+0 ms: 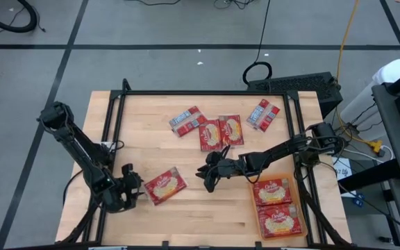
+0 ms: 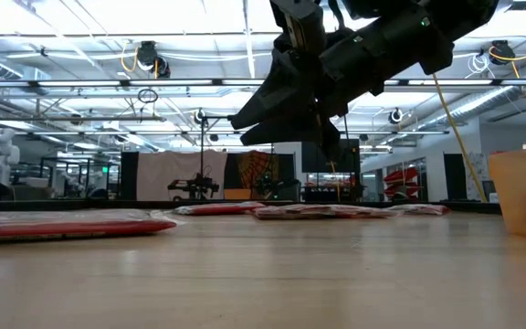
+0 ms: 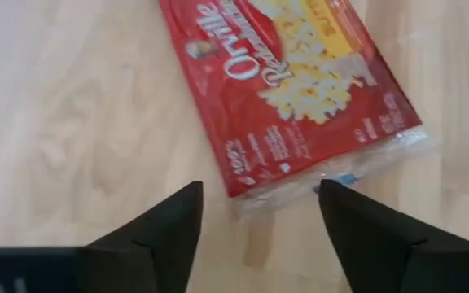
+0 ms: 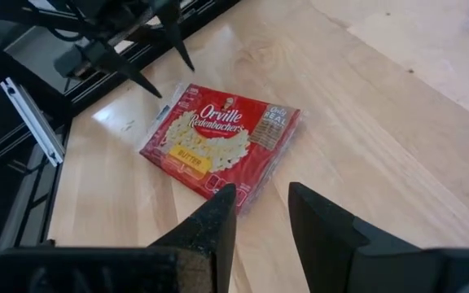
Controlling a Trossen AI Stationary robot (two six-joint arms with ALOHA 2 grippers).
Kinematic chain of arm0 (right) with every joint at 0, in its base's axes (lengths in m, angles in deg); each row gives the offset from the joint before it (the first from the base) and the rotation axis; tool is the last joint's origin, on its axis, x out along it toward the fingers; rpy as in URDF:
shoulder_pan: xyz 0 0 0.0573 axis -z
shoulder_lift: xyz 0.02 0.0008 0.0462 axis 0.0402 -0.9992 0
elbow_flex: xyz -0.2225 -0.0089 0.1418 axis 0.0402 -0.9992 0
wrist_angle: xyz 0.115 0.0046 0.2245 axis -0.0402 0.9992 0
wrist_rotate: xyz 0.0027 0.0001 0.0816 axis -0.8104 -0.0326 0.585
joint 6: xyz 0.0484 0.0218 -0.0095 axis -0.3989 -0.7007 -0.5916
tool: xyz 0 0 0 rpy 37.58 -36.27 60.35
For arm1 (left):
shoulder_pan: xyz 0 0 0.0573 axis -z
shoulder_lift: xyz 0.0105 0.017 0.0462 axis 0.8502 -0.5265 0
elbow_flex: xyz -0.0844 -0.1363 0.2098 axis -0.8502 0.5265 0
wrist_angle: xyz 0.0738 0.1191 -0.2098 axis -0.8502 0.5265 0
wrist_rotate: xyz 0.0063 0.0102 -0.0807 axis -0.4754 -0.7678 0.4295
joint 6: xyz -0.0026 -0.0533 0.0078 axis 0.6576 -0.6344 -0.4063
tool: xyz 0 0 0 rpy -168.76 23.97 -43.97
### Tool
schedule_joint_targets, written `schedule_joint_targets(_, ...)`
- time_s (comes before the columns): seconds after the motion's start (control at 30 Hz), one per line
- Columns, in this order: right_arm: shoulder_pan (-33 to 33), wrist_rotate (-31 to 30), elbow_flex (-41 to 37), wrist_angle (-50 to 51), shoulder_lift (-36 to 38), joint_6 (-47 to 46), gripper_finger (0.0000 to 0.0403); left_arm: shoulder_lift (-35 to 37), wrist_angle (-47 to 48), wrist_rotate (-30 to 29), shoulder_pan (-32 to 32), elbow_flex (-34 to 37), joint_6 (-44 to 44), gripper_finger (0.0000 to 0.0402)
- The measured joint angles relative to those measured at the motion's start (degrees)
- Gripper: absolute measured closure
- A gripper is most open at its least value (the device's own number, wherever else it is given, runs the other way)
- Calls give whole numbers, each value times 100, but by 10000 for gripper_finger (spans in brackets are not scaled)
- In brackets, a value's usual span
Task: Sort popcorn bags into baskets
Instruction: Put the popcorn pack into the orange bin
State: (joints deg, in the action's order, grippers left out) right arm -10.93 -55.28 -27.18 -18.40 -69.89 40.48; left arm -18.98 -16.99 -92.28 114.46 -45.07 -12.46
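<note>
A red popcorn bag (image 1: pixel 165 186) with a yellow-cream picture lies flat on the wooden table near its front left. My left gripper (image 1: pixel 132 186) stands open just left of the bag. In the left wrist view its fingers (image 3: pixel 259 191) straddle the bag's near end (image 3: pixel 251 175) without touching it. My right gripper (image 1: pixel 205 177) hangs open above the table's middle, right of this bag, with nothing between its fingers (image 4: pixel 260 203). The orange basket (image 1: pixel 253 201) at the front right holds two bags (image 1: pixel 276 205) lying flat.
Several more popcorn bags (image 1: pixel 219 132) lie flat near the table's far edge, two of them showing grey-white panels (image 1: pixel 186 120) (image 1: pixel 262 113). A black frame (image 1: pixel 117 111) borders the tabletop. Bare wood lies between the lone bag and the basket.
</note>
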Motion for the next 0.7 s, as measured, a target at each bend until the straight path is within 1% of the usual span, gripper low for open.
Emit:
schedule_joint_targets(0.07, 2, -6, 0, -64, 0, 53, 298, 20, -231, 59, 0, 147, -132, 176)
schedule_joint_targets(0.17, 2, -7, 2, -74, 0, 77, 298, 20, -717, 69, 0, 479, -699, 201)
schedule_joint_targets(0.23, 0, -7, 2, -71, 0, 88, 298, 19, -1185, 17, 0, 739, -1116, 214)
schedule_joint_targets(0.3, -2, -7, 4, -71, 0, 96, 298, 35, -1745, -112, 4, 988, -1306, 222)
schedule_joint_targets(0.4, -4, -7, 4, -66, 0, 122, 298, 33, -2440, -152, -4, 1254, -1347, 226)
schedule_joint_targets(0.6, -4, -7, 4, -75, 0, 184, 298, 24, -3121, -257, -104, 1519, -1095, 229)
schedule_joint_targets(0.7, -4, -2, 8, -356, -103, 184, 298, 24, -3450, -248, -261, 1681, -894, 253)
